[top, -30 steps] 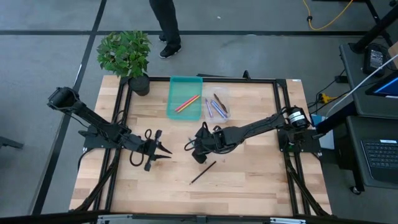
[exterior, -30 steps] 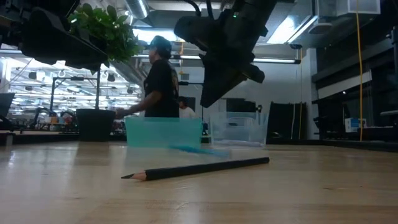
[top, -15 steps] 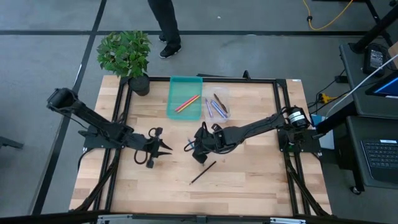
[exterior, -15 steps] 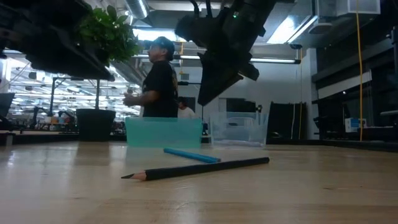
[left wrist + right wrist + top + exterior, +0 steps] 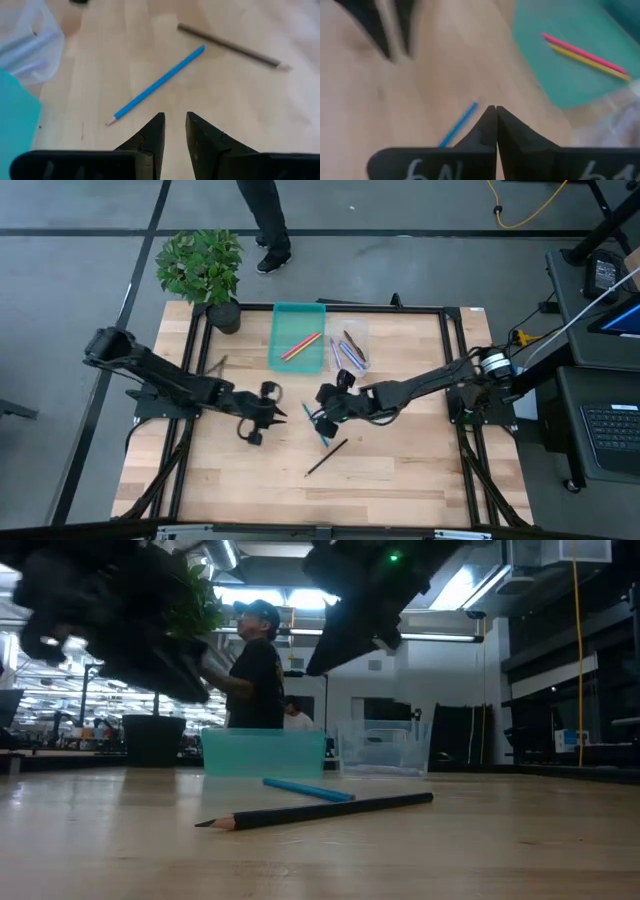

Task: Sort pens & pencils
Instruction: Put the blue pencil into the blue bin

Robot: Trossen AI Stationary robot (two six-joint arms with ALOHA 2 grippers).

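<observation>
A blue pencil (image 5: 317, 427) lies flat on the wood between my two grippers, also plain in the left wrist view (image 5: 157, 82). A dark pencil (image 5: 326, 457) lies nearer the near edge (image 5: 320, 810). My left gripper (image 5: 175, 120) hovers just left of the blue pencil, fingers a little apart, touching nothing. My right gripper (image 5: 492, 109) hangs shut above the blue pencil's far end and holds nothing. The teal tray (image 5: 298, 320) holds a pink stick (image 5: 582, 52) and a yellow stick (image 5: 585, 63). The clear tray (image 5: 352, 330) holds purple, blue and dark sticks.
A potted plant (image 5: 205, 270) stands at the far-left corner. A person (image 5: 255, 670) stands beyond the far edge. Both trays sit side by side at the far middle. Bare wood lies around the dark pencil toward the near edge.
The blue pencil fell from under the right gripper and now lies still on the table. The right gripper has risen a little and shifted toward the far edge. The left gripper has swept toward the right, close to the blue pencil.
</observation>
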